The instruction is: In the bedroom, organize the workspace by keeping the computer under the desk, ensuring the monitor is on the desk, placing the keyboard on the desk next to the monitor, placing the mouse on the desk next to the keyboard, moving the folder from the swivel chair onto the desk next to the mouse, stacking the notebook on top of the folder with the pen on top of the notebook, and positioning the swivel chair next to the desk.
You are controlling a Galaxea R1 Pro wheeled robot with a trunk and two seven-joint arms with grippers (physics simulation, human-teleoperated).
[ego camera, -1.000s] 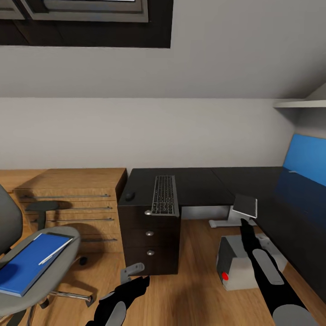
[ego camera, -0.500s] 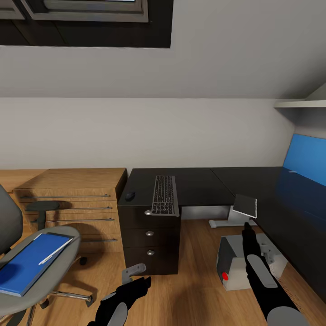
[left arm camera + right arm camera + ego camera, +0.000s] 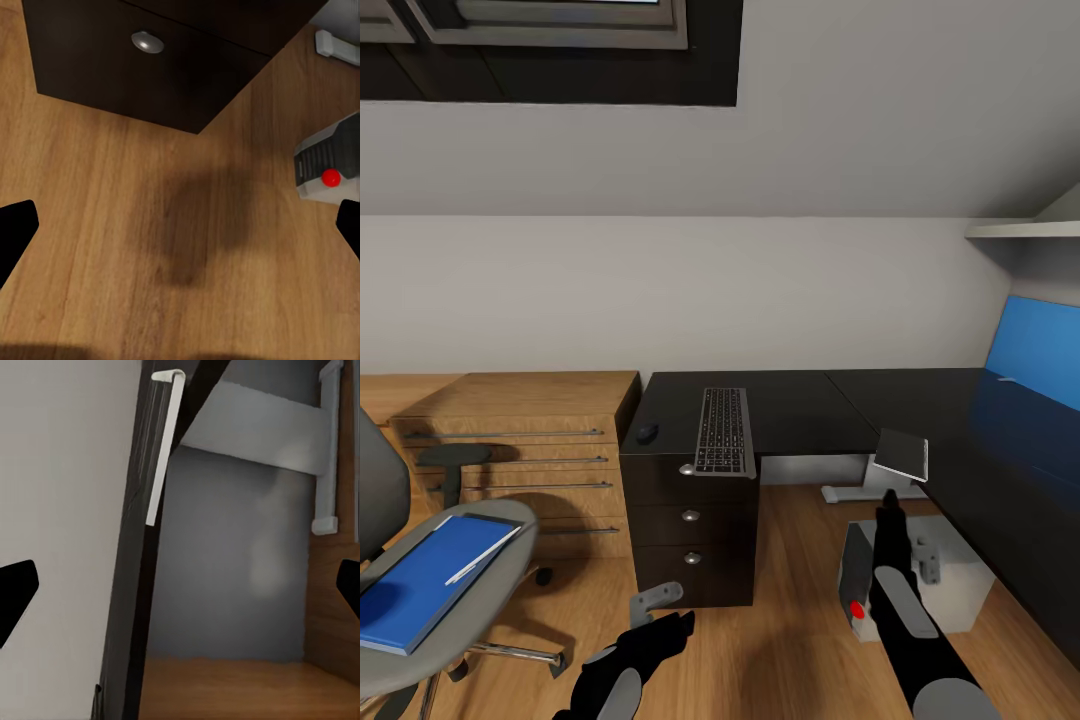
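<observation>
Desk, black L-shaped [image 3: 800,400], carries my grey keyboard [image 3: 722,430]; grey computer tower [image 3: 950,585] on wood floor [image 3: 780,620] beside it; both grippers released.

black desk [image 3: 800,405], blue folder [image 3: 420,580], grey computer [image 3: 950,590]

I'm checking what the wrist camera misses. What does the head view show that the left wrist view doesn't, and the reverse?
Head view alone: the keyboard and mouse on the desk, the blue folder on the swivel chair, and both arms. Left wrist view alone: the gap between the open left gripper fingertips. Both: the dark drawer unit and the grey computer with its red button.
</observation>
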